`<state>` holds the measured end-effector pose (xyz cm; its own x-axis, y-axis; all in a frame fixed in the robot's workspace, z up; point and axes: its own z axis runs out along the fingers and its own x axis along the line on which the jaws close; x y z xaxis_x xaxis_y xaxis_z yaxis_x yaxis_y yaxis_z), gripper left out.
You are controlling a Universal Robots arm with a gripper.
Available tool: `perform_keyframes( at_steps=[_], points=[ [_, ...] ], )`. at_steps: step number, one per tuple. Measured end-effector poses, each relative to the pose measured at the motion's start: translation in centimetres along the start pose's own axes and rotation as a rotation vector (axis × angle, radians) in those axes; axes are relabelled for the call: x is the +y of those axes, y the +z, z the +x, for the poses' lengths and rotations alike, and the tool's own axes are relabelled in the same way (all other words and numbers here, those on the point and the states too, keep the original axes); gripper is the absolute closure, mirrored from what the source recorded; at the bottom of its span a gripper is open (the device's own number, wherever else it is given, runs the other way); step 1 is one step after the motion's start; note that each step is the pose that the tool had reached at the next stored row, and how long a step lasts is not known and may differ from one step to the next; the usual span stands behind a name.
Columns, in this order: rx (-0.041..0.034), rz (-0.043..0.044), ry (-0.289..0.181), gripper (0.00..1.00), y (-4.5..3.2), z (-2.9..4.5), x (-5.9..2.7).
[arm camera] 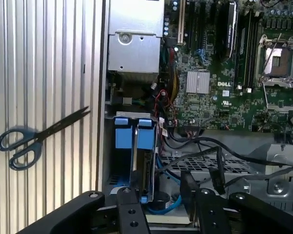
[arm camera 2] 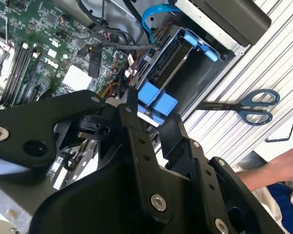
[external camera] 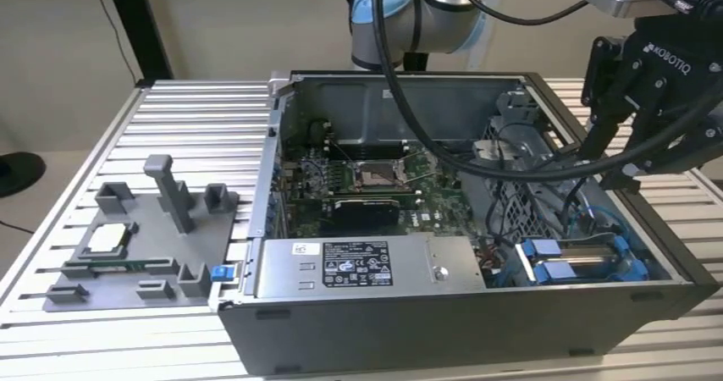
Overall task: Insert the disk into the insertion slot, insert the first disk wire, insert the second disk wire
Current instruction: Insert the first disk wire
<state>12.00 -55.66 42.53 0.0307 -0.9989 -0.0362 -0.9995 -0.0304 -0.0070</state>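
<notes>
The disk sits on edge in its blue carrier inside the insertion slot, at the case's front corner on the exterior view's right. In the first wrist view the carrier's two blue tabs top the disk's thin silver edge. My black gripper hangs above and behind the slot, open, with nothing between its fingers. A blue flat wire curls beside the bay and a black wire crosses nearby. Whether either is plugged into the disk I cannot tell.
The grey power-supply box lies beside the slot, with the motherboard behind it. Scissors lie on the ribbed table outside the case. A person's hand rests beyond them. A grey fixture stands at the exterior view's left.
</notes>
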Motion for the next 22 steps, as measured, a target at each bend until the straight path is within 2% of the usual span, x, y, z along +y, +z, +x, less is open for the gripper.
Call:
perform_keyframes(
  at_steps=[2,3,7,11,19,22],
  points=[
    [-0.0119,0.0068,-0.004,0.0,0.02,-0.15,0.02],
    [-0.0149,0.0102,-0.005,0.0,0.05,-0.28,0.02],
    [-0.0205,0.0194,-0.009,0.0,0.21,-1.11,0.08],
    [-0.0229,0.0262,-0.011,0.0,0.68,-2.13,0.24],
    [-0.0258,0.0384,-0.039,0.0,1.05,-3.44,0.37],
    [-0.0249,0.0521,-0.053,0.0,1.22,-4.17,0.35]
  ],
)
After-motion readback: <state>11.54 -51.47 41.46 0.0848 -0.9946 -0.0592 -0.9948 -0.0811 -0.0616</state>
